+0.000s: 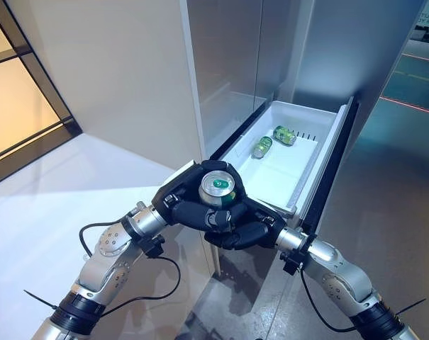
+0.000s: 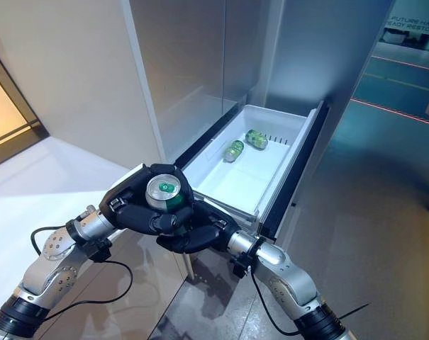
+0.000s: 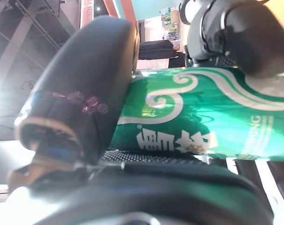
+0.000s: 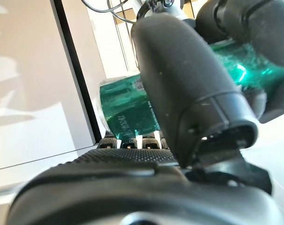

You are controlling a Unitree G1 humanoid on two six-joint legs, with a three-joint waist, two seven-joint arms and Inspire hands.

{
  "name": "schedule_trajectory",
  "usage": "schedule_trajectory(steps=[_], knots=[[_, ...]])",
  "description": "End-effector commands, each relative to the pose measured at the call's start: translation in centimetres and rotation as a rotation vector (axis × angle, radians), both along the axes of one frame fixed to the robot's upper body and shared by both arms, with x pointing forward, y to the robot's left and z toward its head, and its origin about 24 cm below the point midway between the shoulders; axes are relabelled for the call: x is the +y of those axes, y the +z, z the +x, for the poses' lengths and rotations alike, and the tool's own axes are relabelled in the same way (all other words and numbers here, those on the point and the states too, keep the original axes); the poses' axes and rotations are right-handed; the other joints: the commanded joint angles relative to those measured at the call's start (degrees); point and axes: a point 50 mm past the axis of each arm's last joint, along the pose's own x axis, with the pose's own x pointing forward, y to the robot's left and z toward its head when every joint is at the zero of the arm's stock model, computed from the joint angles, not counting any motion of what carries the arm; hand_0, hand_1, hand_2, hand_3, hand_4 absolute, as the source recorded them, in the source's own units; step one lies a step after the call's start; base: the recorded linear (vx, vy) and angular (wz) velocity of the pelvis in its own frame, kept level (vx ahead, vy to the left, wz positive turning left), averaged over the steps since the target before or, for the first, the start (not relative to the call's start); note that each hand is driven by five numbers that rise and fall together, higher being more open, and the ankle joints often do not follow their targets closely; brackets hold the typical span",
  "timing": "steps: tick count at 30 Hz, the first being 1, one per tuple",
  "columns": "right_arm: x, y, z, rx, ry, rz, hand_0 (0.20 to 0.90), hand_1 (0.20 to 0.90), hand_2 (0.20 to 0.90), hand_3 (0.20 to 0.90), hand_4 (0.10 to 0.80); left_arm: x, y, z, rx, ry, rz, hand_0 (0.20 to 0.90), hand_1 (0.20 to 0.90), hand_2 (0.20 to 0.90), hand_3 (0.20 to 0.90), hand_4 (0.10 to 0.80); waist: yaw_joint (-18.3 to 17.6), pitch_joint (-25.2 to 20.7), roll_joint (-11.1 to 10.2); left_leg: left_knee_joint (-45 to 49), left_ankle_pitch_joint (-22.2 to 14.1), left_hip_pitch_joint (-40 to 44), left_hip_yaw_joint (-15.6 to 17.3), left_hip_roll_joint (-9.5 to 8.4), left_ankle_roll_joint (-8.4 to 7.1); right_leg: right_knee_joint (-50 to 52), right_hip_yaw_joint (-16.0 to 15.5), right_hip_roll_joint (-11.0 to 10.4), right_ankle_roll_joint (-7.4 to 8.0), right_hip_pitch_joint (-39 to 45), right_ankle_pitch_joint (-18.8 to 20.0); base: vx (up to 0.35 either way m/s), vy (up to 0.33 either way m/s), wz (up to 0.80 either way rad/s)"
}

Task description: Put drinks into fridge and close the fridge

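An upright green can with a silver top is held in front of the near edge of the open white fridge drawer. My left hand is curled round its side; the can fills the left wrist view between thumb and fingers. My right hand sits just below and to the right, fingers and thumb still open at the can's lower part, as the right wrist view shows. Green cans lie on their sides at the far end of the drawer.
The drawer juts out from the tall grey fridge, its dark front panel on the right. A white counter lies to the left. Grey floor opens to the right.
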Motion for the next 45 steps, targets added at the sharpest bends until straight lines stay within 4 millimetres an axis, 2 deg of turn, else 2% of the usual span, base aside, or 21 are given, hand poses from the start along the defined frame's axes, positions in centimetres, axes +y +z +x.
schedule_trajectory(steps=[1,6,13,14,15,16,23,30,31,34,36,37,38,45], knots=[[3.4,6.5,0.7,-0.213,0.134,0.257,0.900,0.900,0.900,0.900,0.800,-3.0,8.8,0.0,-0.343,-0.217,-0.209,0.300,0.300,0.300,0.200,0.100,0.3,-3.2,-1.5,1.8,-4.8,0.7,-5.2,-4.23,3.18,5.5,1.2,1.5,1.13,-0.7,-5.3,0.000,0.000,0.00],[4.7,6.8,0.2,-0.163,0.187,0.343,0.900,0.900,0.900,0.900,0.800,-3.9,8.1,-0.3,-0.284,-0.283,-0.279,0.300,0.300,0.300,0.200,0.100,0.4,-3.2,-1.6,1.9,-4.8,0.8,-5.1,-4.29,3.23,5.2,1.3,1.5,1.11,-0.6,-5.2,0.000,0.000,0.00],[5.6,5.3,0.0,-0.042,0.155,0.389,0.900,0.900,0.900,0.900,0.800,-5.3,7.8,-1.0,-0.263,-0.386,-0.312,0.300,0.300,0.300,0.200,0.100,0.2,-3.4,-1.5,1.7,-4.7,0.9,-5.0,-4.27,3.22,5.1,1.3,1.4,1.29,-0.6,-4.9,0.000,0.000,0.00],[5.5,5.2,0.1,-0.031,0.142,0.392,0.502,0.502,0.502,0.436,0.336,-5.5,7.8,-1.1,-0.260,-0.396,-0.308,0.300,0.300,0.300,0.200,0.100,0.1,-3.4,-1.5,1.6,-4.6,0.9,-5.0,-4.28,3.23,5.0,1.4,1.5,1.31,-0.6,-4.8,0.000,0.000,0.00],[5.5,5.2,0.1,-0.031,0.142,0.392,0.502,0.502,0.502,0.436,0.336,-5.5,7.8,-1.1,-0.260,-0.396,-0.308,0.300,0.300,0.300,0.200,0.100,0.1,-3.4,-1.5,1.6,-4.6,0.9,-5.0,-4.28,3.23,5.0,1.4,1.5,1.31,-0.6,-4.8,0.000,0.000,0.00],[5.5,5.1,0.1,-0.024,0.133,0.392,0.300,0.300,0.300,0.200,0.100,-5.6,7.8,-1.1,-0.259,-0.402,-0.305,0.300,0.300,0.300,0.200,0.100,0.1,-3.4,-1.5,1.6,-4.6,0.9,-5.0,-4.28,3.25,5.0,1.5,1.5,1.32,-0.6,-4.8,0.000,0.000,0.00],[5.1,4.4,0.2,-0.016,0.088,0.358,0.300,0.300,0.300,0.200,0.100,-5.8,7.5,-1.1,-0.233,-0.406,-0.289,0.300,0.300,0.300,0.200,0.100,-0.3,-3.3,-1.4,1.2,-4.5,1.1,-4.8,-4.28,3.35,4.7,1.9,1.5,1.41,-0.6,-4.6,0.000,0.000,0.00],[4.3,4.8,0.6,-0.052,0.035,0.340,0.300,0.300,0.300,0.200,0.100,-5.5,7.2,-0.9,-0.243,-0.360,-0.262,0.300,0.300,0.300,0.200,0.100,-0.4,-3.2,-1.4,1.2,-4.5,1.1,-4.8,-4.28,3.38,4.6,2.0,1.6,1.40,-0.6,-4.5,0.000,0.000,0.00],[4.1,4.9,0.7,-0.065,0.026,0.323,0.300,0.300,0.300,0.200,0.100,-5.3,7.2,-0.9,-0.253,-0.344,-0.249,0.392,0.392,0.392,0.307,0.207,-0.4,-3.2,-1.4,1.2,-4.5,1.1,-4.7,-4.27,3.38,4.5,2.0,1.6,1.40,-0.6,-4.4,0.000,0.000,0.00],[3.8,5.0,0.8,-0.080,0.013,0.303,0.300,0.300,0.300,0.200,0.100,-5.1,7.1,-0.8,-0.254,-0.331,-0.240,0.396,0.396,0.396,0.313,0.213,-0.4,-3.1,-1.4,1.2,-4.5,1.1,-4.7,-4.28,3.36,4.5,2.0,1.7,1.36,-0.6,-4.4,0.000,0.000,0.00],[3.4,5.2,1.1,-0.099,-0.001,0.278,0.300,0.300,0.300,0.200,0.100,-4.9,7.1,-0.8,-0.263,-0.318,-0.226,0.422,0.422,0.422,0.343,0.243,-0.4,-3.1,-1.5,1.3,-4.5,1.1,-4.7,-4.30,3.40,4.5,2.0,1.7,1.32,-0.5,-4.5,0.000,0.000,0.00],[3.1,5.4,1.2,-0.117,-0.013,0.260,0.300,0.300,0.300,0.200,0.100,-4.8,7.2,-0.7,-0.267,-0.304,-0.219,0.451,0.451,0.451,0.376,0.276,-0.4,-3.1,-1.5,1.3,-4.5,1.1,-4.8,-4.31,3.37,4.6,2.0,1.7,1.31,-0.5,-4.5,0.000,0.000,0.00],[3.0,5.5,1.3,-0.126,-0.019,0.251,0.300,0.300,0.300,0.200,0.100,-4.7,7.2,-0.7,-0.269,-0.293,-0.214,0.900,0.900,0.900,0.900,0.800,-0.4,-3.1,-1.5,1.4,-4.5,1.1,-4.8,-4.31,3.36,4.5,2.0,1.7,1.31,-0.5,-4.5,0.000,0.000,0.00],[1.3,7.0,2.4,-0.218,-0.099,0.183,0.300,0.300,0.300,0.200,0.100,-3.6,7.9,-0.4,-0.321,-0.211,-0.229,0.900,0.900,0.900,0.900,0.800,-0.1,-3.1,-1.9,1.6,-4.2,0.6,-5.0,-4.16,3.21,4.9,1.8,1.9,1.06,-0.8,-4.3,-0.011,-0.010,0.00]])
